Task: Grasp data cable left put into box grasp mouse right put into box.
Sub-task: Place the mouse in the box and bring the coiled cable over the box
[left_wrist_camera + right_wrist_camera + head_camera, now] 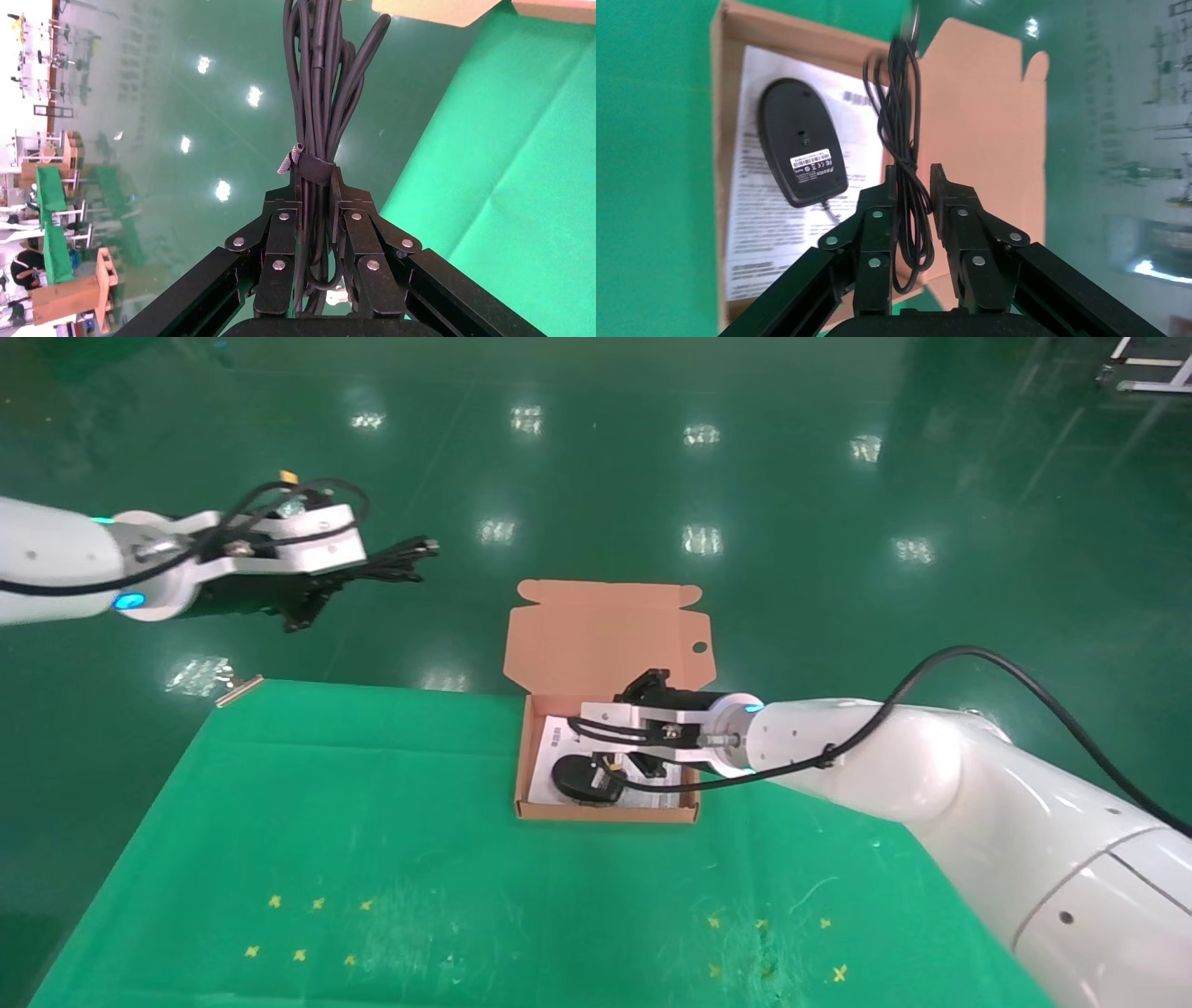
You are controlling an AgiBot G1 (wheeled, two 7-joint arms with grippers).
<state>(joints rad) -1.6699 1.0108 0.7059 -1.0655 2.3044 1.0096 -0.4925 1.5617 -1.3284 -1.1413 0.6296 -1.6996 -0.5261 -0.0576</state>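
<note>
My left gripper (326, 581) is raised over the floor, left of and beyond the table, shut on the data cable (396, 561). In the left wrist view the strapped black bundle (320, 91) sticks out past that gripper (315, 175). The box (605, 814) stands open on the table, lid (610, 635) upright. My right gripper (643, 738) hovers over it. The mouse (582, 778) lies upside down on the white sheet (754, 225); its label shows in the right wrist view (800, 140). Its looped cord (902, 119) hangs between the slightly parted jaws of the right gripper (912, 172).
The green cloth table (372, 850) has small yellow cross marks near its front left and front right. A small metal piece (239, 690) lies at the table's far left corner. Shiny green floor lies beyond. A corner of the box lid (436, 8) shows in the left wrist view.
</note>
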